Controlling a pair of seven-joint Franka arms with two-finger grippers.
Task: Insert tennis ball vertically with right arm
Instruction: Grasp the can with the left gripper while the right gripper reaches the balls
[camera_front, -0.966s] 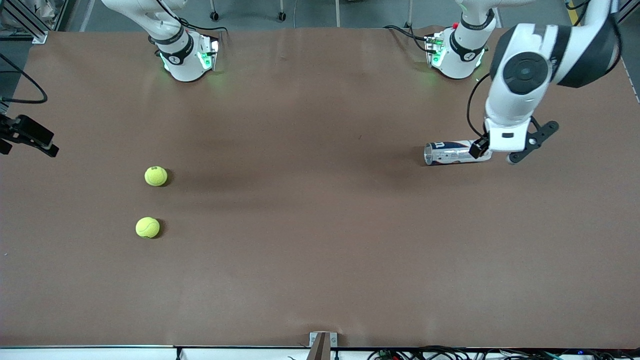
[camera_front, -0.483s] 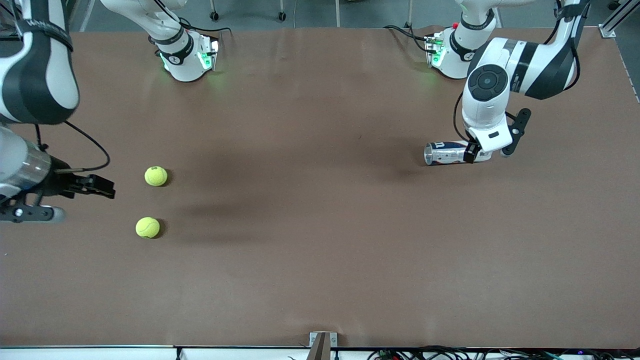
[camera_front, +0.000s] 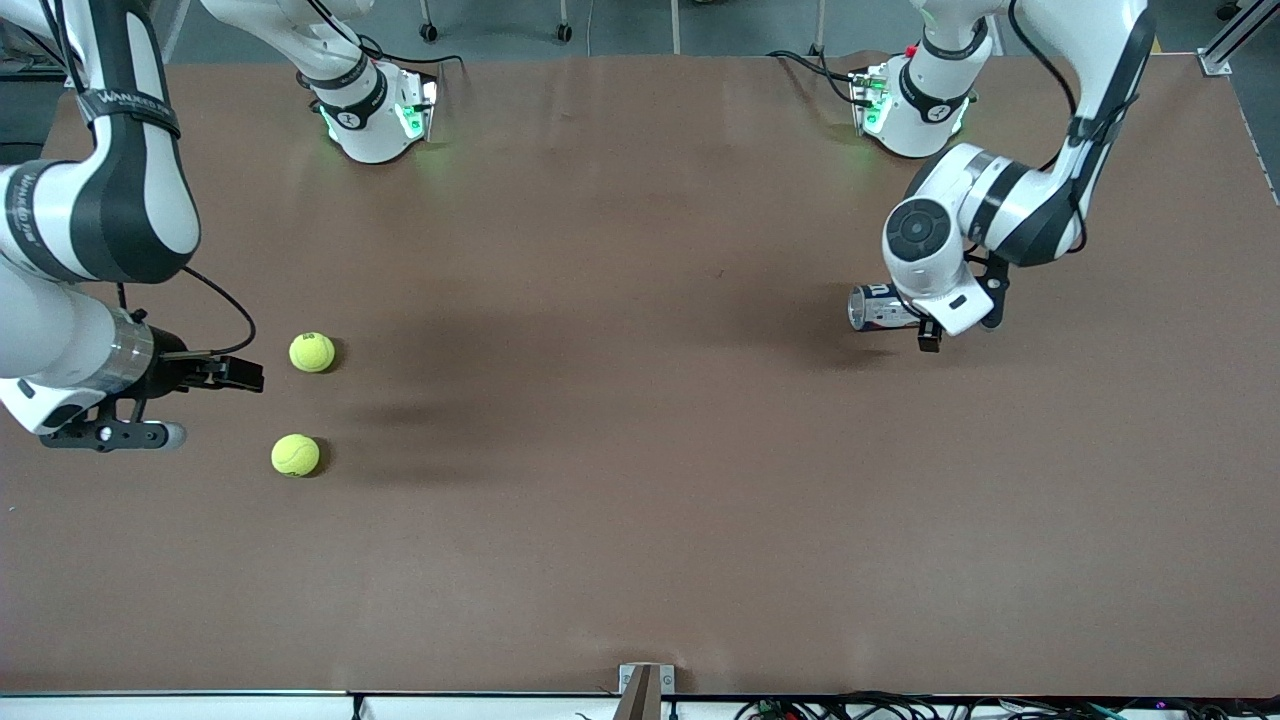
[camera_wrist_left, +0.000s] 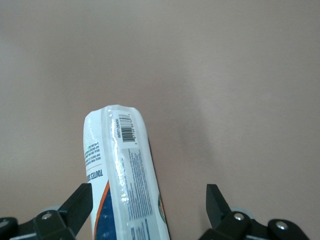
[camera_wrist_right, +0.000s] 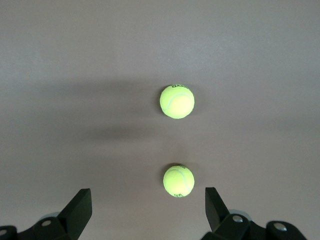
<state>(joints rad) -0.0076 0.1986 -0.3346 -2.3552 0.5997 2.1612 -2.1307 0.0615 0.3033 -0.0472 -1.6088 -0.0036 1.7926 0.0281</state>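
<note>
Two yellow tennis balls lie on a brown table (camera_front: 640, 500) toward the right arm's end, apart from each other. One ball, the farther ball (camera_front: 312, 352), sits farther from the front camera; the nearer ball (camera_front: 295, 455) sits closer to it.

The right gripper (camera_front: 215, 385) hangs high over the table just beside the two balls, pointing almost straight down. In the right wrist view its two fingers (camera_wrist_right: 80, 210) stand spread wide with nothing between them. Ahead of the fingertips, one ball (camera_wrist_right: 178, 181) lies close, a little toward one finger rather than centred in the gap, and the other ball (camera_wrist_right: 177, 101) lies farther out in the same line. Neither ball touches a finger.

Toward the left arm's end of the table, a tennis ball can (camera_front: 880, 307) lies on its side. The left gripper (camera_front: 945, 330) is down over the can's closed end. In the left wrist view its fingers (camera_wrist_left: 80, 205) are spread wide on either side of the can (camera_wrist_left: 125, 180), which runs out lengthwise from between them. The can lies closer to one finger, with a clear gap to the other finger, and it is not clamped. The can's label shows a barcode and small print.
</note>
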